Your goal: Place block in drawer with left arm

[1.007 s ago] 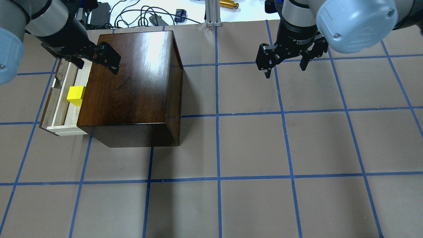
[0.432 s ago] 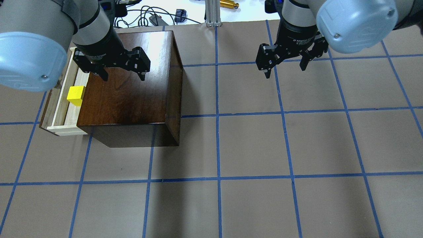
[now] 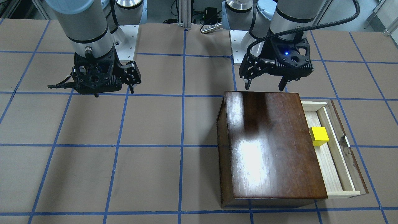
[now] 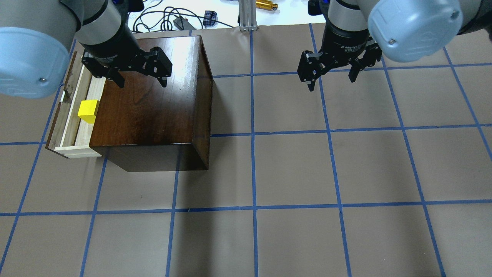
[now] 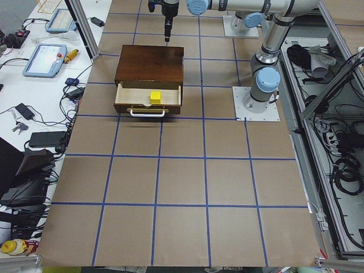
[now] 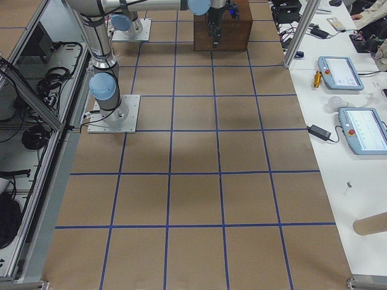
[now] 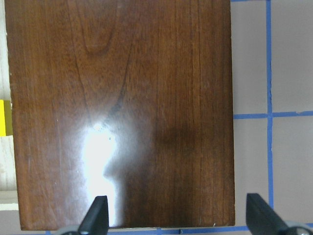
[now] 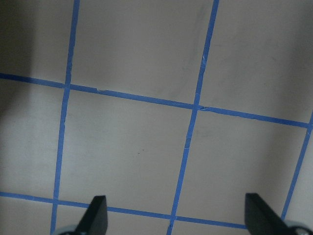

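Note:
The yellow block point(image 4: 88, 110) lies in the open drawer point(image 4: 63, 127), which is pulled out of the dark-brown wooden box point(image 4: 150, 100). The block also shows in the front-facing view point(image 3: 319, 136) and at the left edge of the left wrist view point(image 7: 5, 117). My left gripper point(image 4: 142, 82) is open and empty, hovering above the near part of the box top, apart from the block. It also shows in the front-facing view point(image 3: 264, 88). My right gripper point(image 4: 331, 82) is open and empty above bare table on the right.
The drawer's white handle point(image 5: 147, 112) faces the table's left end. Cables and small devices point(image 4: 173, 19) and an aluminium post point(image 4: 248, 15) lie beyond the far table edge. Blue tape lines grid the brown table point(image 4: 292, 169).
My left gripper has swung from over the drawer to above the box top and turned. The block stays in the drawer. The right arm has not moved.

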You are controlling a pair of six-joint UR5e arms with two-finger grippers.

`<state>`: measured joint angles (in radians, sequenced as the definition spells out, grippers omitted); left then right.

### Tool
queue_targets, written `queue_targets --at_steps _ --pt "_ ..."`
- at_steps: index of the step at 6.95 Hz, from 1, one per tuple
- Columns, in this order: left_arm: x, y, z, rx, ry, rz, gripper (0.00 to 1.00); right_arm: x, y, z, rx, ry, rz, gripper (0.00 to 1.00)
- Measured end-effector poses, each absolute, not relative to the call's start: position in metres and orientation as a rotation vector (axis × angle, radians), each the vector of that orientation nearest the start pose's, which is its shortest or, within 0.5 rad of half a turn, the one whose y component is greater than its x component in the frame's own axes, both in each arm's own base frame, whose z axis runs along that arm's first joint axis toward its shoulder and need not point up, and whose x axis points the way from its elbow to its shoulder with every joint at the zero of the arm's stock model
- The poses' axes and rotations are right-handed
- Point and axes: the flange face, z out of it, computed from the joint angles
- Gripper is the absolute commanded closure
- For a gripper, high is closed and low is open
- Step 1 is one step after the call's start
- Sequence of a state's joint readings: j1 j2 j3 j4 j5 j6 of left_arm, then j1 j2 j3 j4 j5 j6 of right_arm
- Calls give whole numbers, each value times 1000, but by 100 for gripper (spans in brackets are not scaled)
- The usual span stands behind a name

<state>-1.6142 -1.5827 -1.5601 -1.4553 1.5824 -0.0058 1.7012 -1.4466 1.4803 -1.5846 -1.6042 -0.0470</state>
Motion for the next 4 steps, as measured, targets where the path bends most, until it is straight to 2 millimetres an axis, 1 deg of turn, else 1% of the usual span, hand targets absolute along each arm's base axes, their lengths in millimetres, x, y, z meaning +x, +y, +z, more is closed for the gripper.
queue_targets --at_steps 4 --pt "-150 -502 504 62 3124 -182 0 199 -521 469 -281 3164 29 0"
